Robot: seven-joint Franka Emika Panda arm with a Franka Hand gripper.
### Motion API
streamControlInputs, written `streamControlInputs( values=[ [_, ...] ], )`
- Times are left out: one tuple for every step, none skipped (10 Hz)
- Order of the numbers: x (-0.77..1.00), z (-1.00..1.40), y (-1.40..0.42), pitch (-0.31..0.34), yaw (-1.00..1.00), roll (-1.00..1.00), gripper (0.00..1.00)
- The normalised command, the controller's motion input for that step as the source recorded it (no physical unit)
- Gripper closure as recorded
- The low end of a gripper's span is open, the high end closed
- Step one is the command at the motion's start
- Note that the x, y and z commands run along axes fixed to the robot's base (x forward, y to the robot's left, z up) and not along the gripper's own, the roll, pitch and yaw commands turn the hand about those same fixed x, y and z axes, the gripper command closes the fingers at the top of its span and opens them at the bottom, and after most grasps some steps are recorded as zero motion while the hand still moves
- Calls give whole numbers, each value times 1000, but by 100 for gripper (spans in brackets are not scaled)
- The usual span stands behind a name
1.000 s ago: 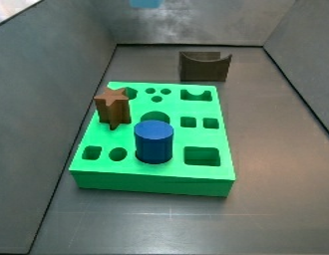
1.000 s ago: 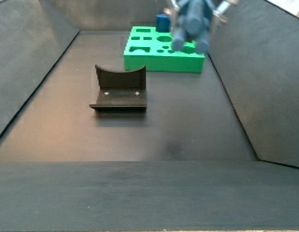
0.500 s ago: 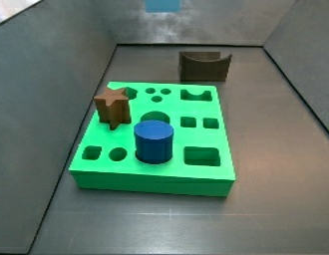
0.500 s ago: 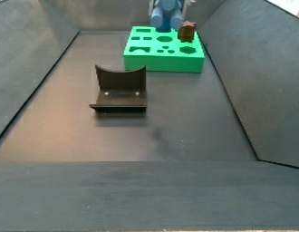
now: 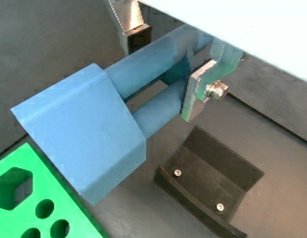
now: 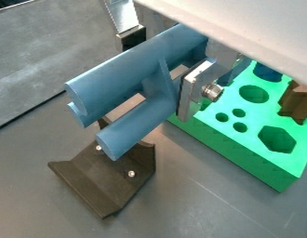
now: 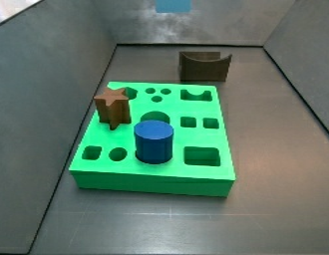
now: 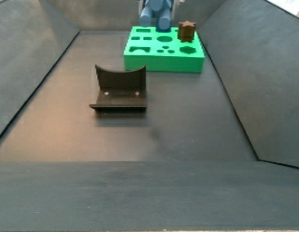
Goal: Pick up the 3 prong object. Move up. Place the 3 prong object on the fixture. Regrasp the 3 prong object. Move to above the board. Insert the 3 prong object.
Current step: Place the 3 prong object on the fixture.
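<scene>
Obj (image 5: 113,112) betw claw (image 5: 168,65) fingers

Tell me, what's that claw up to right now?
Gripper high above the floor, shut on the 3 prong object. Fixture below it, empty. Board already holds a blue cylinder and brown star peg. Nothing in the way.

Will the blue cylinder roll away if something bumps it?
Probably not. The blue cylinder stands upright in a hole of the green board, so it should stay put. It looks stiff, likely plastic. The end effector, up high, grips the 3 prong object.
</scene>
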Motion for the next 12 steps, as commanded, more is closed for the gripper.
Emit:
streamControlInputs(
  values=[
    [524,-25,-19,107,46,132,100],
    [1000,-208,125,107,143,-1000,100],
    [1000,-203,134,109,130,-1000,100],
    [1000,-139,133,111,98,-1000,100],
    [991,-78,101,126,78,-1000,100],
    [795,-29,72,150,57,-1000,100],
    [651,-26,60,164,37,-1000,100],
    [516,-17,50,176,11,-1000,100],
    [383,-6,45,195,-20,-1000,100],
    [251,-4,46,203,-55,-949,100],
    [85,-5,42,172,-94,-708,100],
    [17,6,40,113,-118,-523,100]
  ],
)
